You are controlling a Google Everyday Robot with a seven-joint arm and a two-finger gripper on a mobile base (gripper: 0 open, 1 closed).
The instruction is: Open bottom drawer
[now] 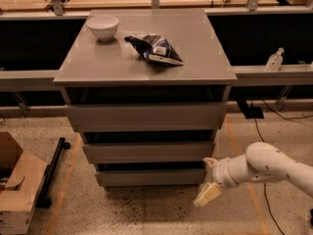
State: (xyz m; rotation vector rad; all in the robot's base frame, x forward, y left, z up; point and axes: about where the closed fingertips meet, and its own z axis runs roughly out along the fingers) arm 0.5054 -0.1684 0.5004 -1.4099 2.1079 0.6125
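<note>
The grey cabinet (pixel 146 72) has three handleless drawers stacked under its top. The bottom drawer (pixel 149 177) is the lowest and narrowest front, just above the floor. Its front sits set back under the middle drawer (pixel 146 152) and looks closed. My gripper (pixel 208 182) is on the end of the white arm (pixel 269 168), which comes in from the right. It hangs beside the right end of the bottom drawer, close to the floor. One pale finger (pixel 207 195) points down and left, the other finger (pixel 210 161) sits near the drawer's right corner.
A white bowl (pixel 102 27) and a dark chip bag (pixel 155 49) lie on the cabinet top. A cardboard box (pixel 17 187) and a black bar (pixel 53 170) are on the floor at left. A clear bottle (pixel 275 59) stands on the right ledge. Cables run on the floor at right.
</note>
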